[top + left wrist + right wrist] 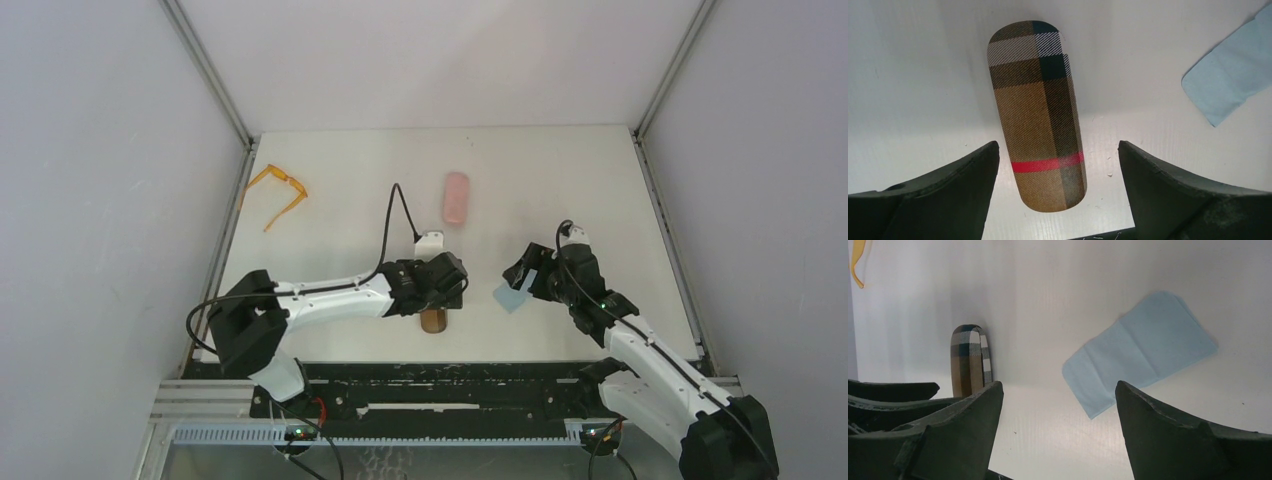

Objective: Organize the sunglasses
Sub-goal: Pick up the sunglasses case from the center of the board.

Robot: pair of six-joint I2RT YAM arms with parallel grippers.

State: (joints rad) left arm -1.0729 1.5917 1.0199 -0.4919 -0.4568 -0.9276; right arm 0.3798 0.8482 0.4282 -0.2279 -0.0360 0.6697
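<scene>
The orange-framed sunglasses lie unfolded at the far left of the table, by the wall; a sliver of the sunglasses shows in the right wrist view's top left corner. My left gripper hovers open above a closed brown plaid case, its fingers spread either side of the case's near end without touching it. My right gripper is open over a light-blue cloth, with nothing between its fingers.
A closed pink case lies at mid-table behind the left gripper. The plaid case sits near the front edge. The cloth lies flat under the right gripper. Walls close in the table on both sides.
</scene>
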